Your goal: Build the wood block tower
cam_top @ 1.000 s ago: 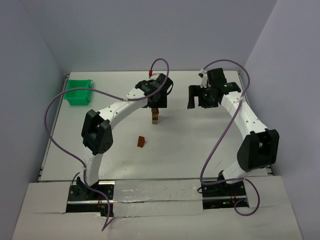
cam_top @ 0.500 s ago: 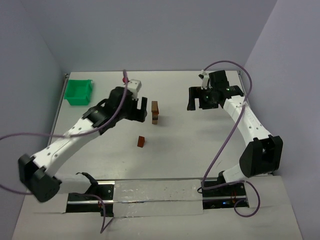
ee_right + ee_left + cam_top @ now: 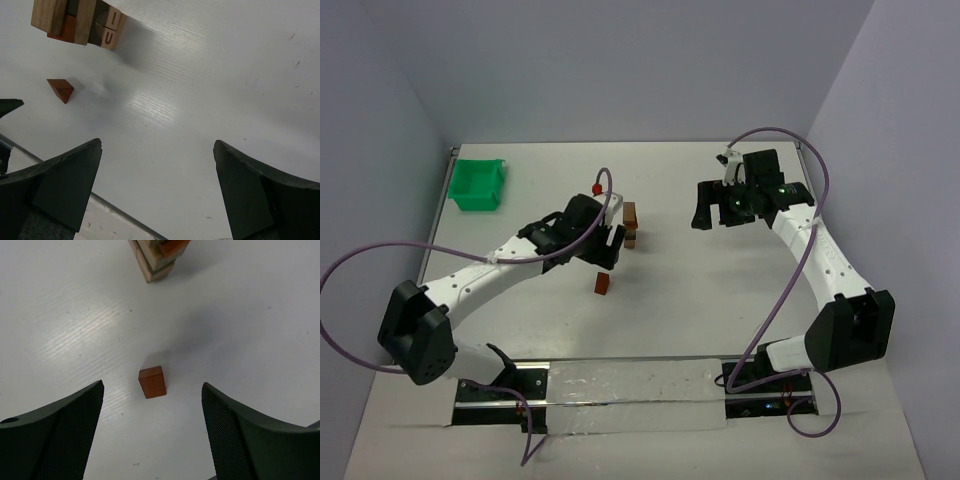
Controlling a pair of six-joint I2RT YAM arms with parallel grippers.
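The wood block tower [image 3: 631,225] stands mid-table, a short narrow stack of tan, reddish and dark blocks; its base shows in the left wrist view [image 3: 156,262], and its upper blocks show in the right wrist view [image 3: 75,20]. A loose reddish-brown block [image 3: 603,284] lies on the table in front of it. My left gripper [image 3: 608,252] hovers open above that block [image 3: 152,382], which sits beyond the two fingertips, touching neither. My right gripper [image 3: 712,213] hangs open and empty to the right of the tower, and its view shows the loose block [image 3: 61,90] at far left.
A green plastic bin [image 3: 480,185] sits at the table's far left corner. Purple cables loop above both arms. A pale strip along the table's near edge [image 3: 115,212] shows in the right wrist view.
The left arm left the tower, swung out to the left, then came back lower over the loose block. The right gripper stayed open, shifting only slightly.
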